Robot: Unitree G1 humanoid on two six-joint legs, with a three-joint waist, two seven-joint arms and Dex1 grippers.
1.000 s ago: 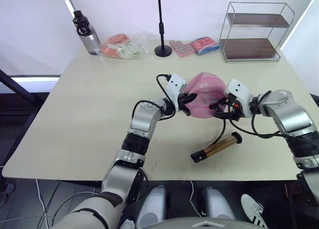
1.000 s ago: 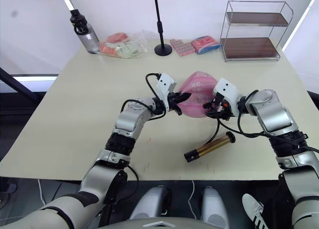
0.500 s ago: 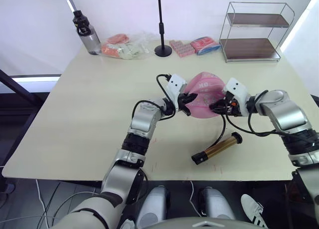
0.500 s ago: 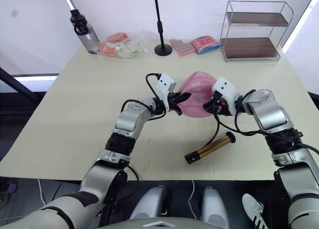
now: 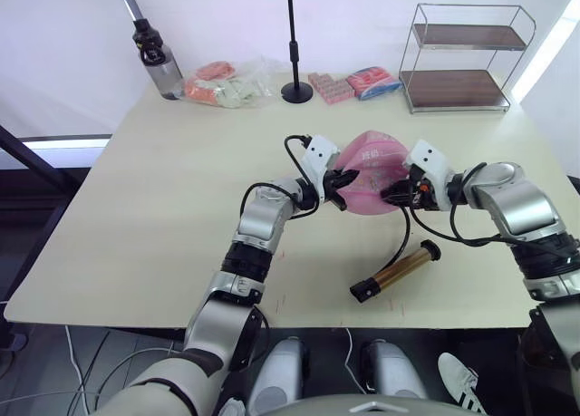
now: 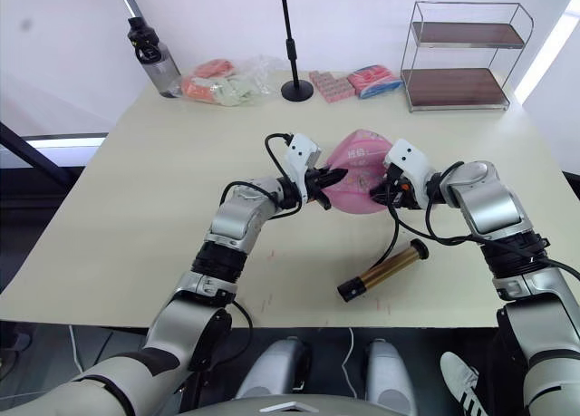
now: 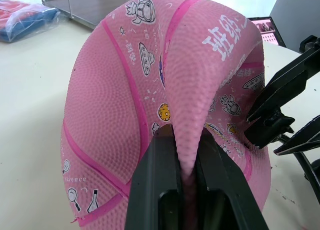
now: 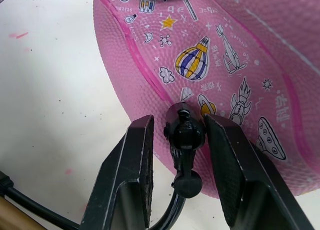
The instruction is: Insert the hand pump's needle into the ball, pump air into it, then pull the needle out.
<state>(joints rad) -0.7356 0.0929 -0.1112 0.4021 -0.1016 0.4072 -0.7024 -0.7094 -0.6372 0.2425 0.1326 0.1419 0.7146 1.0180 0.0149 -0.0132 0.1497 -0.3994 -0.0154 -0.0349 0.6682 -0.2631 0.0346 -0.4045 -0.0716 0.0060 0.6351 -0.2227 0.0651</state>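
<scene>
Our left gripper (image 7: 182, 177) has its jaws pinched tight. Our right gripper (image 8: 180, 140) has its jaws closing, both forearms angled inward.

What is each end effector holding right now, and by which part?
Left end effector pinches a raised fold of the deflated pink ball. Right end effector straddles the needle's black fitting at the ball; contact cannot be told.

Two head cameras look down from high up at the whole table (image 5: 136, 208), side by side. Each wrist camera sits very close to the pink ball (image 7: 150, 89), one looking from its left, one from its right. All four see that ball.
</scene>
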